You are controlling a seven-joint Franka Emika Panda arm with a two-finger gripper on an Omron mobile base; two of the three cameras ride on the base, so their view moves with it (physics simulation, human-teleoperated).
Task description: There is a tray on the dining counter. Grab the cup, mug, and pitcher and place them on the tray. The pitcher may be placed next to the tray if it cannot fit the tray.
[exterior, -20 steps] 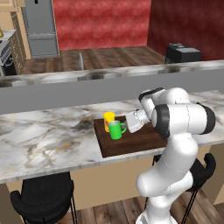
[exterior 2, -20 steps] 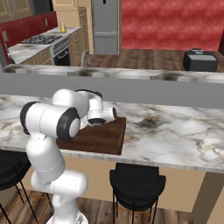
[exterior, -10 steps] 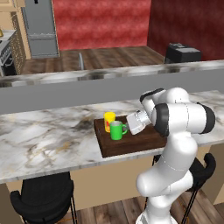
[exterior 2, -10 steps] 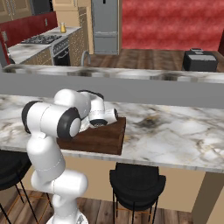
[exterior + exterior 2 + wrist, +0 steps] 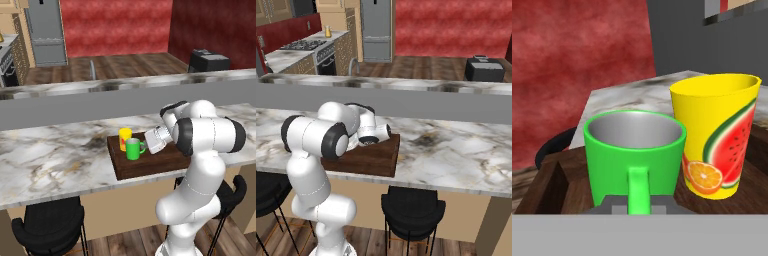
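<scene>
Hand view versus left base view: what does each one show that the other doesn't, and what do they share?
Hand view adds close detail: the watermelon and orange print on the yellow cup, the grey inside of the green mug, and its handle between the jaws. Left base view adds the setting: the arm, the whole tray on the dining counter, and a black stool. Both show cup and mug side by side at the tray.

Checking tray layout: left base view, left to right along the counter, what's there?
Bare dining counter → tray edge → cup → mug → tool at the mug's handle → arm.
</scene>
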